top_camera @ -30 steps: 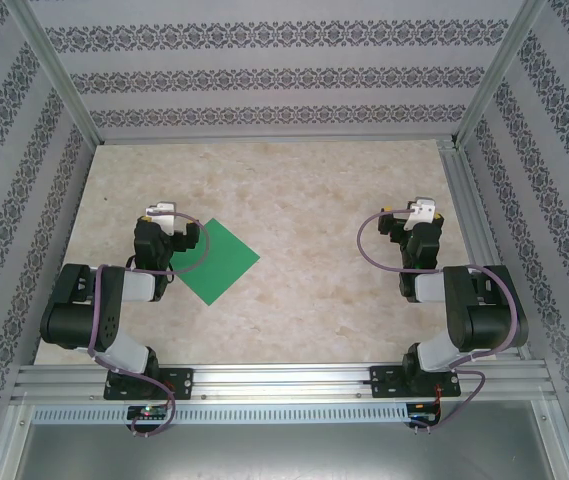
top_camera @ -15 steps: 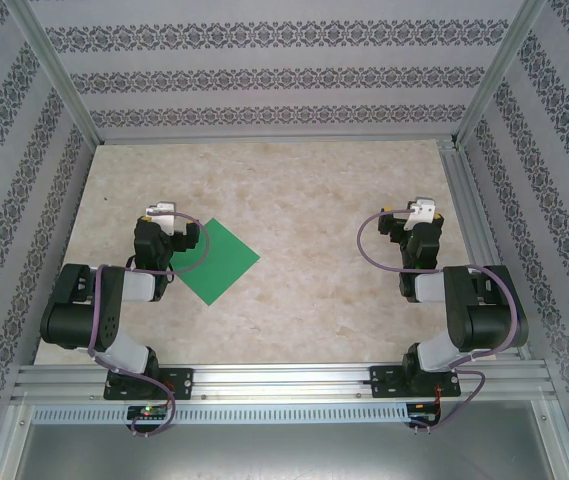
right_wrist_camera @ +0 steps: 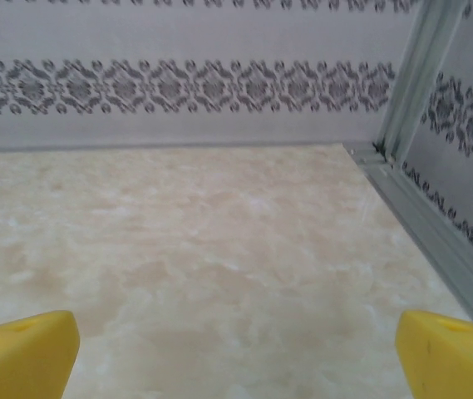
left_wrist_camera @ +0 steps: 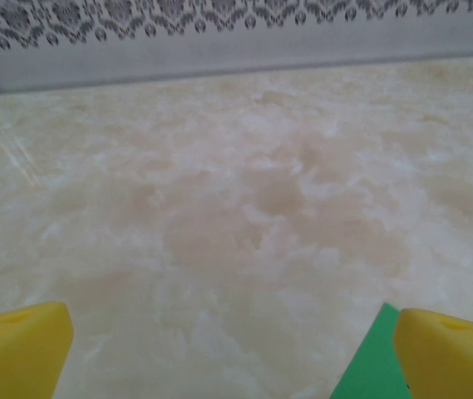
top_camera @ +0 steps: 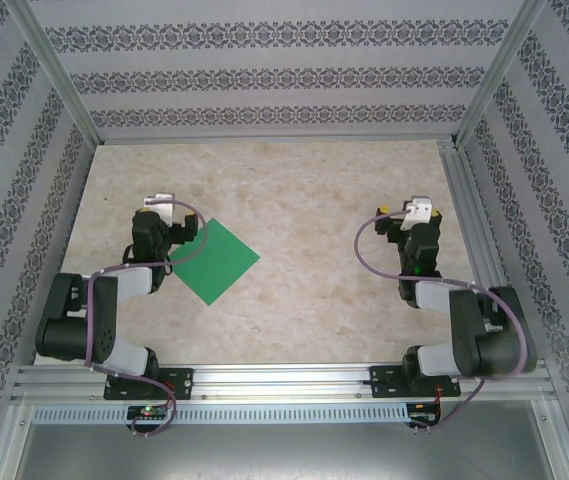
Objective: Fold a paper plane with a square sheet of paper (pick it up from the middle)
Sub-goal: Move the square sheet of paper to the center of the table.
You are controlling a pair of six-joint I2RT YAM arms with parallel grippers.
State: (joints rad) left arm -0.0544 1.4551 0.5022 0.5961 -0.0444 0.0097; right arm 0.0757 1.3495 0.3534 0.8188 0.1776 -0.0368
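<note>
Sheet (top_camera: 219, 258) flat; left edge seemingly under left gripper (left_wrist_camera: 236, 353)

On my left wrist feed, the left gripper (left_wrist_camera: 236, 359) stands wide open, its yellow fingertips (left_wrist_camera: 16, 349) poking in at 7 and 5 o'clock with nothing between them. I see a corner of the square sheet of paper (left_wrist_camera: 367, 367) lying flat on the table (left_wrist_camera: 244, 208) at 5 o'clock, just inside the fingertip there. The marbled beige table runs to 12 o'clock, where a grey patterned wall (left_wrist_camera: 219, 46) rises.
</note>
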